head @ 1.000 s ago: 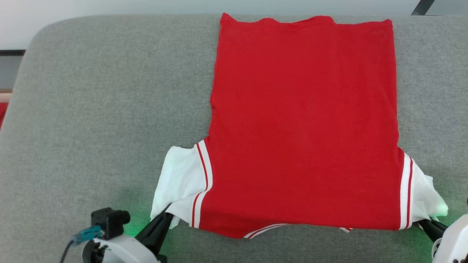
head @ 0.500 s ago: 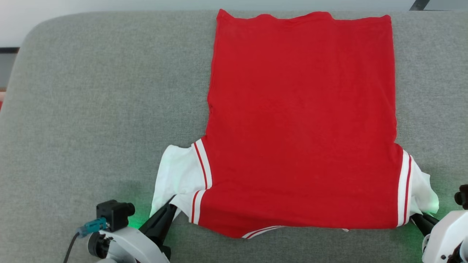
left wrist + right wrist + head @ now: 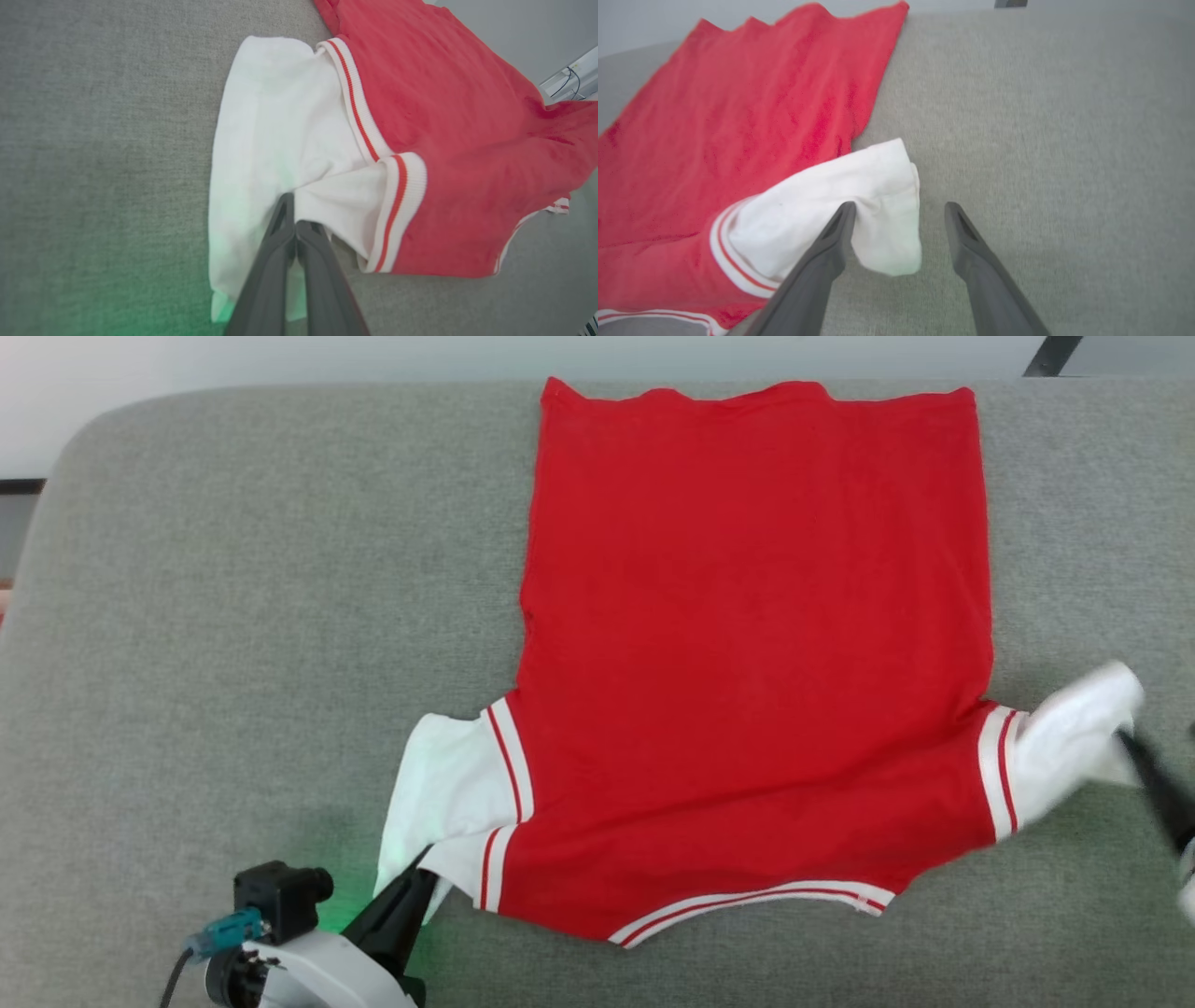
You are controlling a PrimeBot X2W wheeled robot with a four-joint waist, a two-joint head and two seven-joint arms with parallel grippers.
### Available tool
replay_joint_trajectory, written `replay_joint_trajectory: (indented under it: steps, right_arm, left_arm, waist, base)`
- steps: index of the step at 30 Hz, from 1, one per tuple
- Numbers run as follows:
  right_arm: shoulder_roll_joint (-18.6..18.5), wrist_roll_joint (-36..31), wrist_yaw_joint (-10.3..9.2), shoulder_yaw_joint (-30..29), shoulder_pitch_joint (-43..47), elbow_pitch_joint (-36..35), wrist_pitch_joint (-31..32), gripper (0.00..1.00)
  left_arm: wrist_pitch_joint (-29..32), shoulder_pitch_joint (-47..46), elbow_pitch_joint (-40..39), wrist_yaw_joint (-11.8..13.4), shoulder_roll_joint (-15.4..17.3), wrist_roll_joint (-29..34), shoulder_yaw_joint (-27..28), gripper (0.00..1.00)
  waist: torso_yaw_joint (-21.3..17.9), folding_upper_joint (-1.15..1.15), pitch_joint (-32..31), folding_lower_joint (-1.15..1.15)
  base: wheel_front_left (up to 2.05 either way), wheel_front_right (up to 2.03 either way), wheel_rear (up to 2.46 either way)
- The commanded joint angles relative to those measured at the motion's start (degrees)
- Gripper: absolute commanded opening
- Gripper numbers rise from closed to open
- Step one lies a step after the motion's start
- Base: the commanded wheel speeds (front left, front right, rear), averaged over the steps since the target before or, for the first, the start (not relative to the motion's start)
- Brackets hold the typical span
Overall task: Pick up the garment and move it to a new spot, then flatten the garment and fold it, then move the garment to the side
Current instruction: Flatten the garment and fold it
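**A:** Where does the garment [image 3: 747,644] lie now?

**B:** It is spread on the grey cushion [image 3: 233,616]. In the head view its hem is at 12 o'clock and its collar trim [image 3: 747,905] at 6 o'clock, nearest the robot.

**A:** What has just changed?

**B:** The right sleeve [image 3: 1074,737]. A moment ago it was bunched at the shirt's 5 o'clock corner with the right claw [image 3: 900,205] pinched on it. Now it reaches out toward 3 o'clock, and that claw's jaws stand apart. One finger is just touching the white cuff, but nothing is gripped. The collar trim also shows more of its length than it did.

**A:** And the other side?

**B:** Unchanged. The left claw [image 3: 293,219] is still clamped together on the left sleeve [image 3: 448,793], which sits crumpled at about 8 o'clock.

**A:** What does that mean for the task?

**B:** I'd say this is the flattening stage. The right side looks laid out and let go, though the cuff may still be settling. The left sleeve probably needs the same pull-out and release before any fold can start.
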Motion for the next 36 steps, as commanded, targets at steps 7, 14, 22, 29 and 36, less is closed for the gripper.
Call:
replay_joint_trajectory:
  steps: [7, 14, 22, 29, 36]
  right_arm:
    - [-2.0, 0.8, -0.09, -2.1, -13.2, -0.5, 6.6, 1.00]
    - [-2.5, -4.2, -0.09, 5.1, -33.3, 15.5, 9.3, 1.00]
    - [-6.6, -12.0, -0.09, 8.6, -54.4, 34.8, 18.8, 1.00]
    - [-7.4, -19.6, -0.09, 6.6, -65.2, 45.4, 25.0, 1.00]
    - [-5.1, -25.5, -0.09, 6.8, -69.9, 48.7, 27.0, 1.00]
  left_arm:
    - [1.1, -1.6, -4.4, 1.3, 0.8, 1.5, -0.3, 0.00]
    - [1.5, -4.5, -7.4, 0.6, 0.7, 2.8, -0.5, 0.00]
    - [0.7, -8.3, -7.8, -0.9, -1.6, 4.3, -1.1, 0.00]
    - [-0.1, -11.3, -7.1, -2.9, -3.7, 5.6, -1.7, 0.00]
    - [-0.3, -13.1, -5.9, -4.0, -4.4, 6.3, -1.5, 0.00]
  waist:
    - [2.4, 0.00, 1.9, 0.00]
    - [5.5, 0.00, 7.4, 0.00]
    - [10.6, 0.00, 13.9, 0.00]
    - [14.3, 0.00, 18.5, 0.00]
    - [15.1, 0.00, 22.0, 0.00]
  base:
    - [0.00, 0.00, 0.00]
    - [0.00, 0.00, 0.00]
    - [0.00, 0.00, 0.00]
    - [0.00, 0.00, 0.00]
    - [0.00, 0.00, 0.00]
